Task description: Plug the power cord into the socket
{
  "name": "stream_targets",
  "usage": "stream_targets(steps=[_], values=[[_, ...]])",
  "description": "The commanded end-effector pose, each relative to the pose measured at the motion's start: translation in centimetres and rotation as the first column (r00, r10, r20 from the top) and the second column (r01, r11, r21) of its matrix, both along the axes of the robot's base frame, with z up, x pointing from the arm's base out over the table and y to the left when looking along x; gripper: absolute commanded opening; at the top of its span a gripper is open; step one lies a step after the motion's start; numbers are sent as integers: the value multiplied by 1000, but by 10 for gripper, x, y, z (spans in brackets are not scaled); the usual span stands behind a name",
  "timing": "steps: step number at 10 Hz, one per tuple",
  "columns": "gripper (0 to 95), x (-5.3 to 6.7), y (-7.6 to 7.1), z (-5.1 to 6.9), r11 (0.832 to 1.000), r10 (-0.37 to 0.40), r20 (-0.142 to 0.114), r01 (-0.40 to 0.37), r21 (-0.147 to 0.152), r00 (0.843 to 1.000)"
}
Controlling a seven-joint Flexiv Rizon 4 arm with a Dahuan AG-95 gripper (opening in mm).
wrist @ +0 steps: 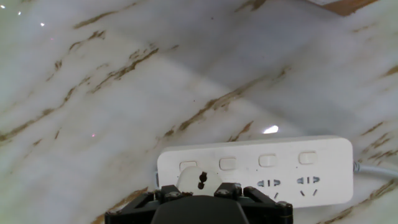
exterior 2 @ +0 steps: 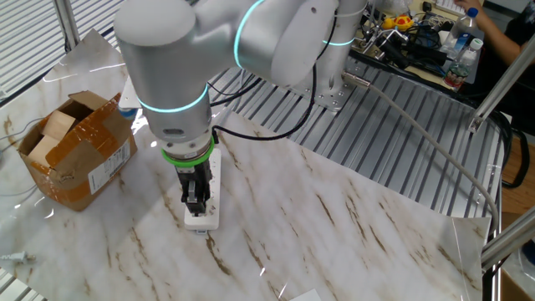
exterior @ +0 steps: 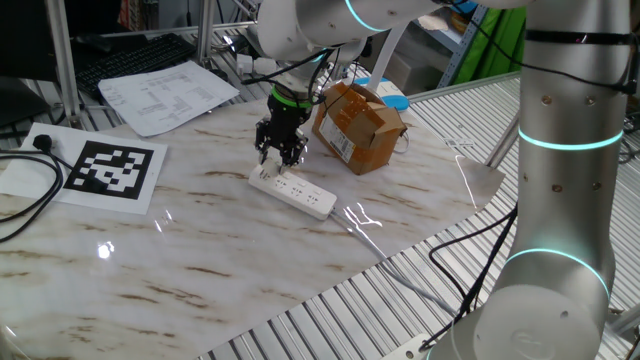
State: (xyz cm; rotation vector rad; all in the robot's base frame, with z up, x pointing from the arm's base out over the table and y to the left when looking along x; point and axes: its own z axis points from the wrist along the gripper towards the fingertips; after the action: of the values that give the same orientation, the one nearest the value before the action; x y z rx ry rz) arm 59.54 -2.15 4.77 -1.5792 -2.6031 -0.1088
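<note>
Your pincer (wrist: 199, 194), clamped on the power cord (wrist: 198, 180), holds it over the end outlet of the socket (wrist: 311, 169) mid-tabletop. Alignment appears done; whether the plug is fully seated cannot be told.

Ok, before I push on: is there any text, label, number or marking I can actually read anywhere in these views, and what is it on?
No text reads clearly in any view.
Printed sheet: lines of print, too small to read.
Label on the cardboard box: print, blurred.
Fiducial marker sheet: black-and-white square pattern, no words.
Power strip: outlet slots and buttons only, no readable marking.
White plug: dark marks, no lettering.
</note>
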Motion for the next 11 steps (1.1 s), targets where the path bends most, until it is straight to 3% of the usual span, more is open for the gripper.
stream_targets(steps=[1, 2, 3, 5, 6, 9, 10, 11], values=[[380, -2, 0, 1, 1000, -20, -4, 20, 2, 1000], [380, -2, 0, 1, 999, -45, -8, 45, 5, 999], [570, -2, 0, 1, 999, -52, -9, 53, 5, 999], [570, -2, 0, 1, 997, -77, -13, 77, 5, 997], [760, -1, 0, 1, 996, -92, -22, 92, 5, 996], [760, -1, 0, 1, 983, -185, -77, 184, -11, 980], [760, -1, 0, 1, 980, -199, -84, 198, -13, 976], [760, -1, -1, 2, 969, -247, -100, 246, -15, 964]])
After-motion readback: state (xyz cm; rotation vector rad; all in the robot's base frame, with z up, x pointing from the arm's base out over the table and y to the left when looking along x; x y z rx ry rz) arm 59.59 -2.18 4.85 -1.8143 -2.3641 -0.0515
